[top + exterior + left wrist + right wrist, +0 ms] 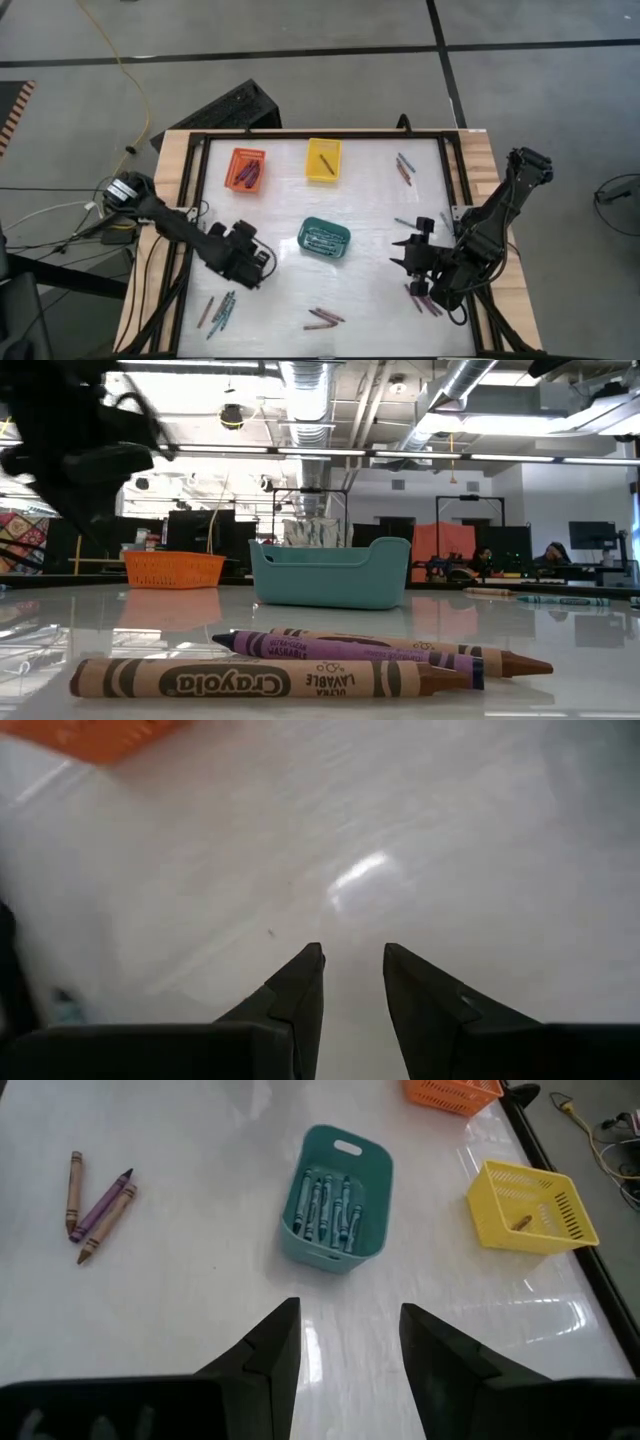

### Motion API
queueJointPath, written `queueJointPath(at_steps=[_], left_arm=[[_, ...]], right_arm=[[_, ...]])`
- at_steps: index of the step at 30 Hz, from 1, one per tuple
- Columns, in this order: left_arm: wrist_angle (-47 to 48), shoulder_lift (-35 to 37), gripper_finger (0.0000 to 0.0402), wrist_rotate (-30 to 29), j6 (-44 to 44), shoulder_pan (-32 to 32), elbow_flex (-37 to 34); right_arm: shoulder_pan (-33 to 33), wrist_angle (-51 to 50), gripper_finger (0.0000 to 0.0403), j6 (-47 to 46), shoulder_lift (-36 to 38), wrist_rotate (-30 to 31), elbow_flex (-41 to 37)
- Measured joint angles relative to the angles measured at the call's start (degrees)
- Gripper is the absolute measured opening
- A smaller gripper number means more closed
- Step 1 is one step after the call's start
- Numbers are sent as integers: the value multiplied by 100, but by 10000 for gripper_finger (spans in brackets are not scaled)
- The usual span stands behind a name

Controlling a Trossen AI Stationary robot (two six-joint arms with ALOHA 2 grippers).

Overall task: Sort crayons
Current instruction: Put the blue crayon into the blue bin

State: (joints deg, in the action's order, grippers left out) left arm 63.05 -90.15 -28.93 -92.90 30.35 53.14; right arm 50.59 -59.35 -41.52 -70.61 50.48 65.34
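I found the white table (370,200) about half sorted — teal crayons (325,1205) lay in the green basket (325,238), some filled the orange basket (246,169), one sat in the yellow basket (530,1208). Loose crayons remained near every edge. Right gripper (345,1340) stood open, empty; left gripper (352,982) hovered part-open, holding nothing — over bare tabletop.
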Motion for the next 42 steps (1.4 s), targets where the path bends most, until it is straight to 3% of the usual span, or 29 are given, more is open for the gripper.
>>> queueJointPath(at_steps=[5,12,16,22,35,42], left_arm=[[404,2,96,-69,-1621,526,-344],[1056,2,97,1273,-3131,1085,-795],[562,4,107,1460,-3232,1127,-1030],[-129,4,125,1144,-3211,1015,-1235],[573,4,128,1159,-3531,1139,-1241],[820,4,128,753,-3752,1299,-1243]], right_arm=[[0,2,168,0,0,-9,0],[0,7,168,4,0,-98,0],[0,8,168,21,0,-104,0],[4,31,168,171,0,-117,0],[13,29,168,273,-1,-240,0],[13,75,168,264,0,-240,0]])
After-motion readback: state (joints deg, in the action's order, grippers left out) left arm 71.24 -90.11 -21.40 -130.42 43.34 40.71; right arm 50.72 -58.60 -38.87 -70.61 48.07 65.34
